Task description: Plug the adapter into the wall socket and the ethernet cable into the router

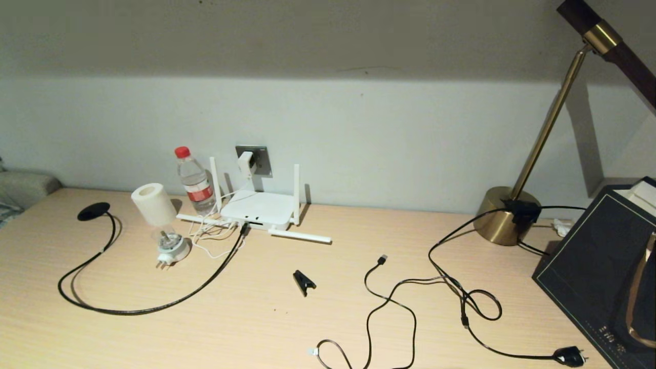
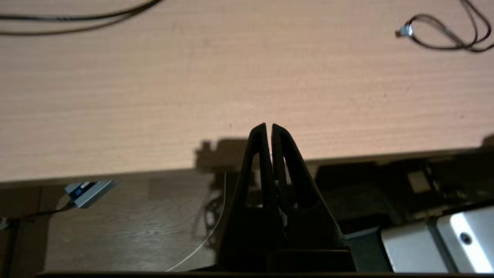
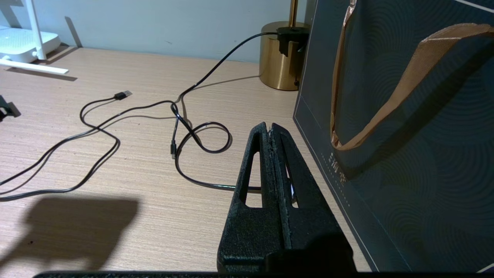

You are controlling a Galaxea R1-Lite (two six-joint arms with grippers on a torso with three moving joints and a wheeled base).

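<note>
Already, from the head view, both jobs look done: the adapter (image 1: pixel 246 163) sits in the wall socket (image 1: pixel 260 160) above the tabletop's far edge, its thin white cord dropping to the router (image 1: pixel 258 209), which stands against the wall just beneath. The ethernet cable (image 1: pixel 154 306) runs from its black disc (image 1: pixel 94 211) near the left edge in a long curve to the router's front ports, where its tip appears seated — I can't see a latch. A water bottle (image 1: pixel 195 180) and a bulb lamp on a plug base (image 1: pixel 163 225) stand just left of the router.

In the left wrist view, the left gripper (image 2: pixel 269 129) hangs over the tabletop's near edge, fingers pressed together and empty.

In the right wrist view, the right gripper (image 3: pixel 269 129) rests parked near the right edge beside a dark gift bag (image 3: pixel 401 127), fingers likewise closed on nothing; a loose USB cable (image 3: pixel 96 127) lies ahead.

I'd judge this the wrap-up — the next move calls only for parking the left arm clear of the cables.
</note>
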